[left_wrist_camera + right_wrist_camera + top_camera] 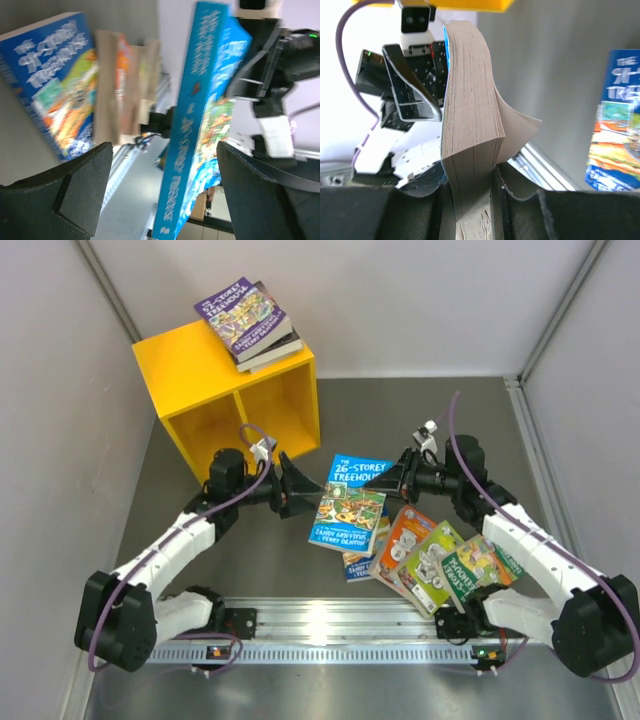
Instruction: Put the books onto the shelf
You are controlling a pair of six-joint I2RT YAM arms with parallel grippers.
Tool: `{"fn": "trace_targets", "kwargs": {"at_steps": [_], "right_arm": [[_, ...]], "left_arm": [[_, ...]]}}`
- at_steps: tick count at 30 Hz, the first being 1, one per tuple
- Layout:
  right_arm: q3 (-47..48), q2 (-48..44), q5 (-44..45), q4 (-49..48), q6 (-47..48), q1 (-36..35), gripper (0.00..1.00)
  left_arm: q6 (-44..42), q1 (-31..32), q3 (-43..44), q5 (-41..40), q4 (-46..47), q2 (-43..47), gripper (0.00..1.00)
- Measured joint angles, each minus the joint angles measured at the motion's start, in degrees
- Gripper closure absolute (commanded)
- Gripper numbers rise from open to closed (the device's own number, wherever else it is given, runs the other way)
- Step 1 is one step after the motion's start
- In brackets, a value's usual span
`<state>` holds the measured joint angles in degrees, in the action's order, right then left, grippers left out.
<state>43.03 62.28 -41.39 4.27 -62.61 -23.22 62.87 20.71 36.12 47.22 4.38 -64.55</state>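
Note:
My right gripper [398, 478] is shut on the page edge of a blue "26-Storey Treehouse" book [349, 502] and holds it up off the table. In the right wrist view its pages [470, 115] rise from between the shut fingers [520, 205]. My left gripper [305, 492] is open at the book's other side. In the left wrist view the blue spine [200, 125] stands between the two wide fingers [75, 200], with a gap on each side. The yellow shelf [190, 360] stands at the back left. A purple book [240, 315] lies on its top over a dark one.
Several more books lie fanned on the table under and right of the held one: a blue one [362, 562], an orange one [405, 535], a lime one [432, 562] and a green one [482, 562]. An aluminium rail [340, 625] runs along the near edge. Grey walls close in both sides.

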Motion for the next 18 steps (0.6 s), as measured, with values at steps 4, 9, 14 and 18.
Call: {"fn": "trace_targets", "kwargs": {"at_steps": [4,9,14,18], "right_arm": [[-0.79,-0.17,-2.78,-3.96,-2.84,0.02,1.00],[-1.01,-0.09,-4.46,-7.45,-5.22,0.04,1.00],[-0.98,0.31,-5.55,-9.38,-6.47,0.15,1.00],[-0.94,0.44,-6.25,-9.42,-6.62,0.50,1.00]], "left_arm": [[2.78,0.90,3.96,3.52,4.37,-1.36,0.17],[1.40,3.28,9.40,4.68,4.57,-3.06,0.35],[-0.17,7.15,10.25,4.33,2.82,-4.66,0.63],[-2.51,8.85,12.22,3.28,-0.92,-5.38,0.96]]}}
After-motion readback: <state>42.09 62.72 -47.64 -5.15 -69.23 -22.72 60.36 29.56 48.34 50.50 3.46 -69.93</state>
